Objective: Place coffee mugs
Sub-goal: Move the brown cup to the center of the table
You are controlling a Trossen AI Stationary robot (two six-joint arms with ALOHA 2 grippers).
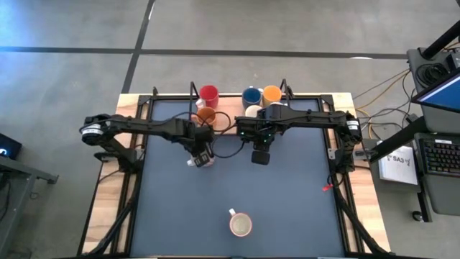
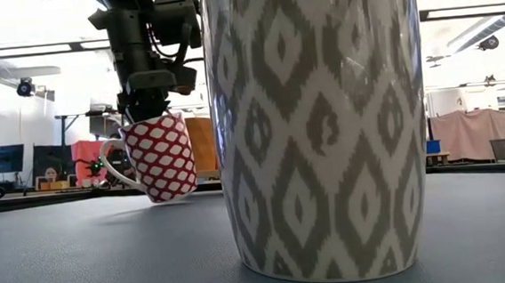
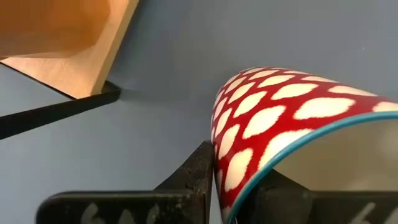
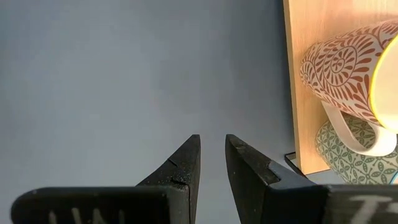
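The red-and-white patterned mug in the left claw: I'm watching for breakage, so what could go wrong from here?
1. The red-and-white patterned ceramic mug hangs tilted, pinched by its rim in the left claw; it could slip or land on its edge and tip.
2. The wooden board's edge and the other mugs lie close behind; a swing could knock them.

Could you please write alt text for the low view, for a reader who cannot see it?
A grey-and-white patterned mug fills the foreground on the dark table. Behind it, the left gripper holds a tilted red-and-white mug by its rim, low over the table.
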